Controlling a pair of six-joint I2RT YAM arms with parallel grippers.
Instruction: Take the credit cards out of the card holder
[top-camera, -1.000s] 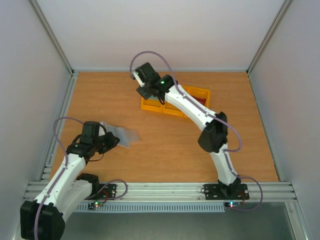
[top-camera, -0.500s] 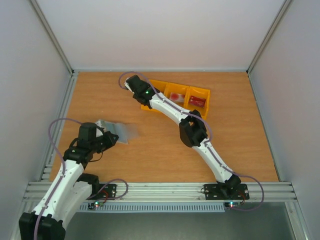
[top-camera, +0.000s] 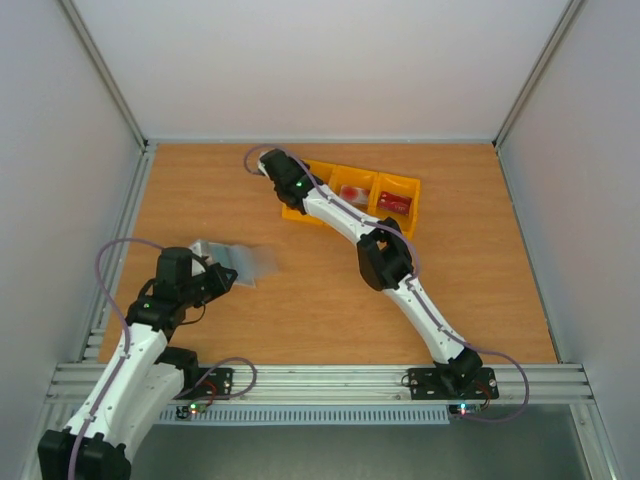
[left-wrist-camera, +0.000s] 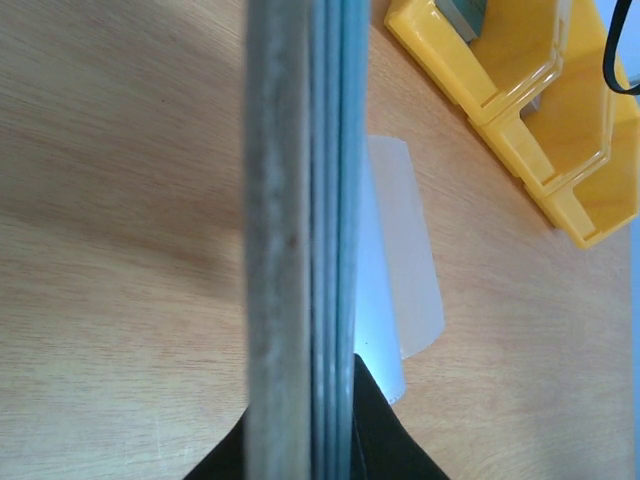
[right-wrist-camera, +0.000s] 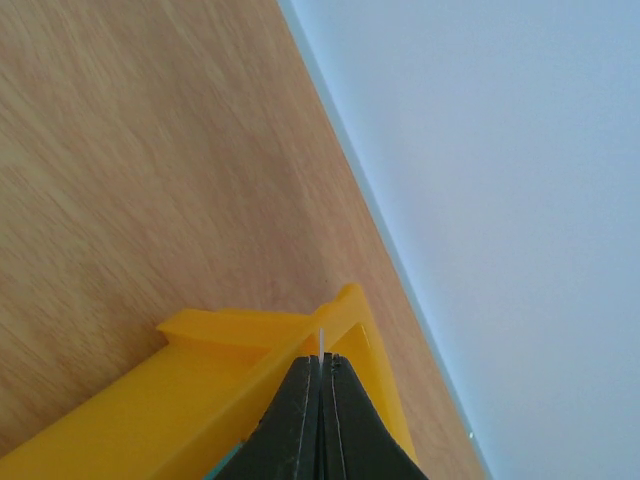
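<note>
Wooden table (top-camera: 300, 300) in a white-walled booth, card holder gripped at the left.
The card holder (top-camera: 245, 264) is pinched edge-on in the left gripper (top-camera: 224, 279). Three credit cards (top-camera: 352, 193) lie in the yellow tray (top-camera: 398, 179). The right gripper (right-wrist-camera: 321, 362), jaws pressed together, hovers at the tray's far-left corner.

High overhead view of the table (top-camera: 480, 280); two close wrist views, yellow tray (left-wrist-camera: 500, 100) shared.

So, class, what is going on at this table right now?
The left gripper is shut on the card holder, held low over the table. The right gripper, shut, sits over the left end of the yellow tray, whose other compartments hold a pinkish card and a dark red card.
</note>
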